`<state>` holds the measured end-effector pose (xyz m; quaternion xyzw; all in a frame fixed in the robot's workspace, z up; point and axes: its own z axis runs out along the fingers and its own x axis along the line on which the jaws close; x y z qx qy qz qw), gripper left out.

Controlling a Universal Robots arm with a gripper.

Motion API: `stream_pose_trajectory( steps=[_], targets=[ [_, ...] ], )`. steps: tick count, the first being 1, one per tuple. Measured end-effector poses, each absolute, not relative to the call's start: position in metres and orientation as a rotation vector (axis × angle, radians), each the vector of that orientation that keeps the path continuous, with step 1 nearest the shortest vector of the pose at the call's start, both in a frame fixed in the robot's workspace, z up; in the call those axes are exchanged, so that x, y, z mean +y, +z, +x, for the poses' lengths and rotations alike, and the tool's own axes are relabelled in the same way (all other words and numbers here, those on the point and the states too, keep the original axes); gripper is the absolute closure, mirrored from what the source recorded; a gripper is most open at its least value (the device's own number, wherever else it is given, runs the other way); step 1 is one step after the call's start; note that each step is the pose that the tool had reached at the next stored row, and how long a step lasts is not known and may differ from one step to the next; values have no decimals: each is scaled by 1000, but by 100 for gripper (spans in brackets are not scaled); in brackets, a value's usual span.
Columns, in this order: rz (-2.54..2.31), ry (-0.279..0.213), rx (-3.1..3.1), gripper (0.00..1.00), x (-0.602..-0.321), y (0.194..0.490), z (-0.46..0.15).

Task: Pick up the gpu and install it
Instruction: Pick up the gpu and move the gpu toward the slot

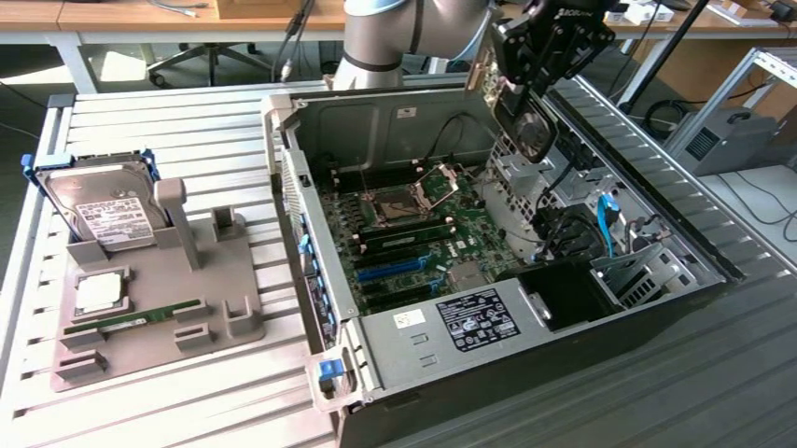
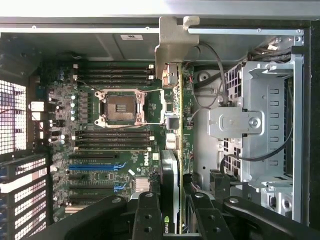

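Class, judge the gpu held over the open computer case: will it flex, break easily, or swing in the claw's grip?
The gpu is probably stiff: it stands straight, edge-on, in the claw. It is likely fragile, with bare chips along its board. Its metal bracket at the far end may make it end-heavy, so it might pivot.

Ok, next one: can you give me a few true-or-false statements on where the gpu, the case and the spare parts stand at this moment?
1. The gripper holds the gpu over the open computer case. True.
2. The gpu is plugged into a slot. False: it hangs clear of the motherboard, clamped between the fingers.
3. The hard drive stands in the grey fixture at the exterior view's left. True.
4. The green RAM stick lies inside the case. False: it lies on the fixture, outside the case.
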<state>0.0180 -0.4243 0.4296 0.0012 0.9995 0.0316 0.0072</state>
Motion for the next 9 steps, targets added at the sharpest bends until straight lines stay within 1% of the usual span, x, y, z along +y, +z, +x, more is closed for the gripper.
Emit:
stream_pose_trajectory(
  steps=[9],
  targets=[
    [4,99,3126,73,-432,430,19]
  ],
)
